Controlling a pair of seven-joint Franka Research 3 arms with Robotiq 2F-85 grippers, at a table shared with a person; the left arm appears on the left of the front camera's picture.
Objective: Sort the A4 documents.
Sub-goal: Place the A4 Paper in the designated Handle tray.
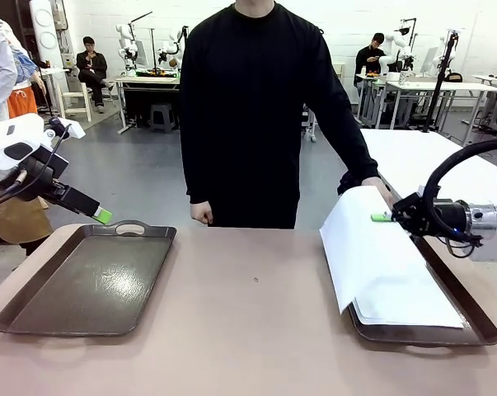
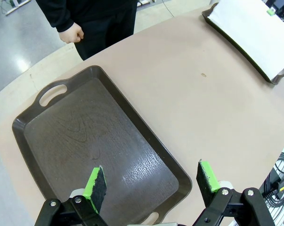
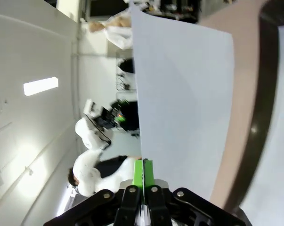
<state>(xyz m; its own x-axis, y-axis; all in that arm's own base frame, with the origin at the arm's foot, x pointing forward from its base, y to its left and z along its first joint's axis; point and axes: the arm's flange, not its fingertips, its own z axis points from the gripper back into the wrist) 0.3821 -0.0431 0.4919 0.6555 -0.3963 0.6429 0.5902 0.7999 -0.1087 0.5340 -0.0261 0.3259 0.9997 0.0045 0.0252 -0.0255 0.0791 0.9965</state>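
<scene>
We see our right gripper (image 1: 381, 217) pinched closed on the edge of one sheet (image 1: 365, 247) of the A4 documents, its green fingers (image 3: 143, 173) pressed together in the right wrist view with the paper between them. The sheet is lifted at the gripped edge and slopes down toward the near left, hanging partly over the left rim of the right tray (image 1: 471, 322). Beneath it, more white paper (image 1: 413, 309) lies flat in that tray, so we judge that at least one further document is waiting there; how many we cannot tell.

Our left gripper (image 2: 153, 181) hovers above the near end of the left tray (image 2: 61, 141), with its fingers spread wide apart and nothing between them. That dark brown tray holds no paper at all; its bare bottom shows in both the front and left wrist views.

The person stands at the far side of the bench (image 1: 256, 313), one hand (image 1: 202, 214) closed in a loose fist near the bench edge, the other arm reaching down behind the lifted sheet.

Our reading is that the sorting is at an early stage: one sheet has been picked up off the stack but not delivered anywhere, nothing has yet reached the left tray, and the remaining stack is to be dealt with.
</scene>
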